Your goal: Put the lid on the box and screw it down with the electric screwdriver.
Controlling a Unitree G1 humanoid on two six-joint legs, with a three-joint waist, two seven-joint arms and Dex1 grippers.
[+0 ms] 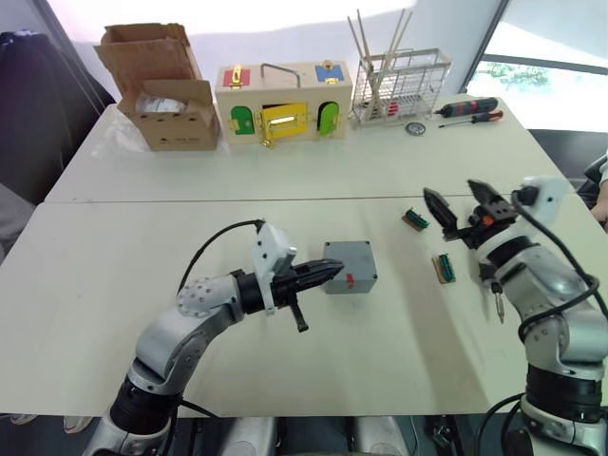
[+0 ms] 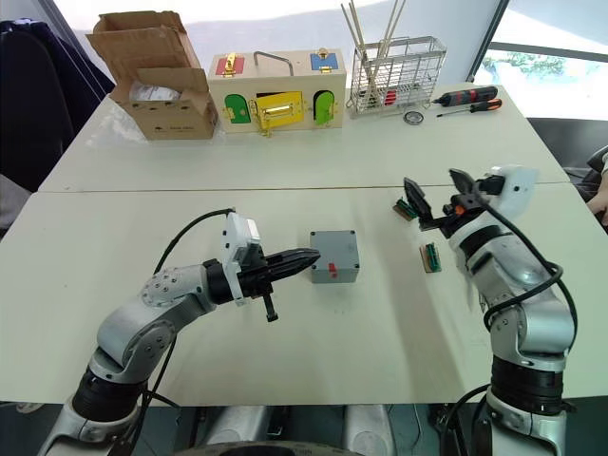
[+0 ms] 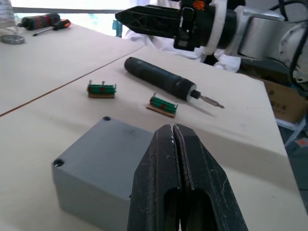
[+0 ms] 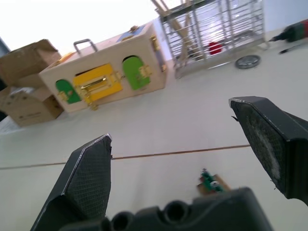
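Far left rear of the tabletop: open cardboard box. Beside it, wooden box with coloured doors, then wire rack, then two hand screwdrivers at the far right rear.

Left claw: fingers pressed together, nothing held, tip aimed rightward at the box and raised above its height, clear of it.

Box: grey, sits mid-tabletop, upright; top face closed and flat, screw holes at the corners seen from the left wrist. Red mark on the near side. Cannot tell whether the top face is the lid.

Two small green connector blocks lie right of the box, one nearer, one farther.

Right claw: fingers spread wide, empty, raised above the tabletop over the farther block.

Electric screwdriver: lies flat on the tabletop right of the blocks, near the right edge, below the right arm. Long axis runs roughly front to back; bit points toward the near edge.
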